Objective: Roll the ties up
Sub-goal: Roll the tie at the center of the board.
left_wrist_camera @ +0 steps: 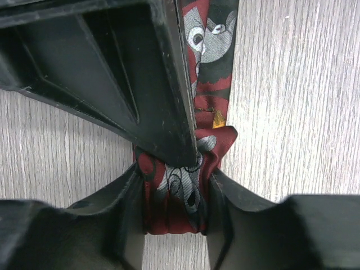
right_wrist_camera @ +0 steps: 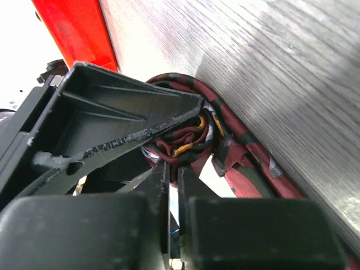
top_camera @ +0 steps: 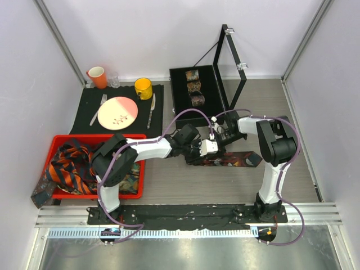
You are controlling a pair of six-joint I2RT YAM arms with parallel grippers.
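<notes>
The dark red patterned tie (top_camera: pixel 236 159) is lying flat across the middle of the desk (top_camera: pixel 169 183), with its left end being gathered into a small roll (left_wrist_camera: pixel 180 188). The left fingers (top_camera: pixel 209 147) are opening on both sides of that roll, with the cloth still between them. The right fingers (top_camera: pixel 221 139) are reaching in from the far side, drawn narrow, their tips pinching the folds at the core of the roll.

Bare wood is showing in front of the tie and off to its right, toward the side wall. To the left, the red bin (top_camera: pixel 140 169) is sitting close by, holding a heap of orange-striped ties (top_camera: pixel 70 166), one of them trailing over its left edge. Farther back, an open black box (top_camera: pixel 177 95) is holding three rolled ties (top_camera: pixel 194 87).

From above, both arms are covering the roll. The right wrist view is catching a fairly clear view of it.
</notes>
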